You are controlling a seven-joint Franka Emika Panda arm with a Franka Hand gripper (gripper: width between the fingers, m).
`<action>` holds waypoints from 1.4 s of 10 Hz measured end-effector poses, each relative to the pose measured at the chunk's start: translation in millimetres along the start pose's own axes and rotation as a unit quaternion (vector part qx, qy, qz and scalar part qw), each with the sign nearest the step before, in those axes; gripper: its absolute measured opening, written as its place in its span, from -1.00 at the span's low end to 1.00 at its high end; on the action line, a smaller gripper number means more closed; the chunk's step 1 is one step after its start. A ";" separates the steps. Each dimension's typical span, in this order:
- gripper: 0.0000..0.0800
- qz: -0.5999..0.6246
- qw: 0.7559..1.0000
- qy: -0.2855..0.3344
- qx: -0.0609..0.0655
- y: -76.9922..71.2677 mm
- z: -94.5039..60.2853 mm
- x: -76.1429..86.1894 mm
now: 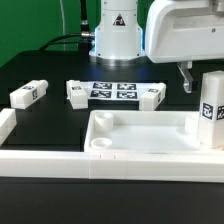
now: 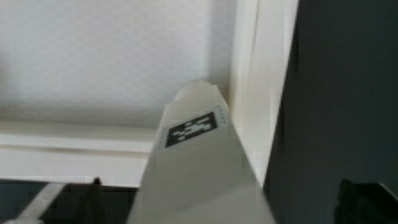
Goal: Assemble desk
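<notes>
In the exterior view, the large white plastic rectangular tray-like desk top [image 1: 140, 117] lies rim upward near the front of the black bench [image 1: 50, 70]. A short square white upright leg [image 1: 211, 112] with a black-and-white tag stands at the tray's corner on the exterior view's right. The claw [image 1: 193, 84] hangs at that leg's upper end. One dark finger [image 1: 184, 80] shows just beside the leg on the exterior view's left (the other is hidden). Behind the tray lie a second leg [image 1: 28, 93], a third leg [image 1: 78, 92] and a fourth leg [image 1: 150, 96], the last two flanking the marker board [image 1: 112, 90].

In the wrist view, the upright leg [image 2: 199, 150] fills the middle, tag toward the camera. Its far end is beside the raised rim of the desk top [image 2: 107, 60]. The claw [image 2: 222, 200] is spread wide. Its dark fingertips [image 2: 71, 200] sit on either side of the leg with gaps showing, gripping nothing.
</notes>
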State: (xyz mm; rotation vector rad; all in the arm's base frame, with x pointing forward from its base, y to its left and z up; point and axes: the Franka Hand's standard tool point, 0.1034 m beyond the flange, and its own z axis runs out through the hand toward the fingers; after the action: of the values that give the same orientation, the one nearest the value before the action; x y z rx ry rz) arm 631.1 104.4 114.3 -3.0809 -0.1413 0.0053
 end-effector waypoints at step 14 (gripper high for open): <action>-0.28 -0.060 0.998 0.005 0.003 5.3 2.3 0.0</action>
State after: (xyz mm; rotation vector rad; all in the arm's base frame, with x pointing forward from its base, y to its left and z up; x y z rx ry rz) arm 631.5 99.2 111.7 -3.0608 -0.3255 -0.0140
